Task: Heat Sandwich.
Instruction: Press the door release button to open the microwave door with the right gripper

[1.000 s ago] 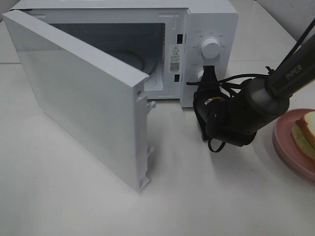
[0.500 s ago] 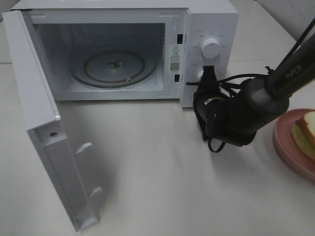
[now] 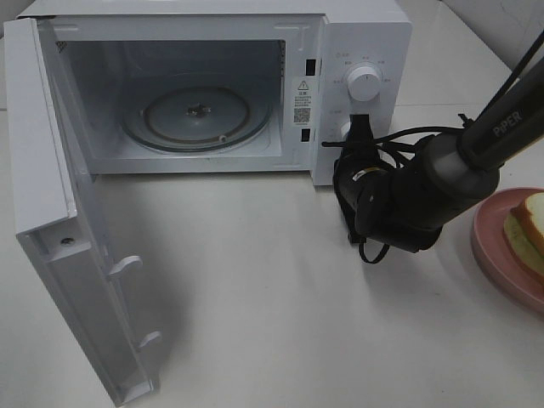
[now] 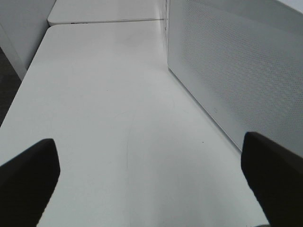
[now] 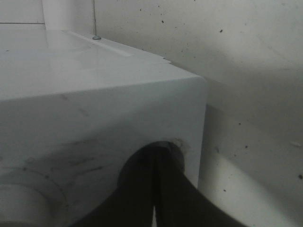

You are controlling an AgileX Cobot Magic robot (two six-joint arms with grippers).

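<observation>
The white box-shaped microwave oven (image 3: 365, 34) is standing with its flat door (image 3: 51, 212) swung wide, exposing the round glass turntable (image 3: 197, 119). The right tool (image 3: 359, 124), black fingers closed on nothing, is pointing at the lower control of the oven's panel. The sandwich (image 3: 527, 223), soft pale bread with tan crust, is lying on a glossy round pink plate (image 3: 497, 255) at the right edge of the smooth white worktop (image 3: 280, 297), rightward of that tool and well apart from the cavity; the right arm is nearer. The frame edge is cropping it, hiding its long axis. The left tool (image 4: 151, 182) is hanging wide open, empty, beside the door's outer face.
</observation>
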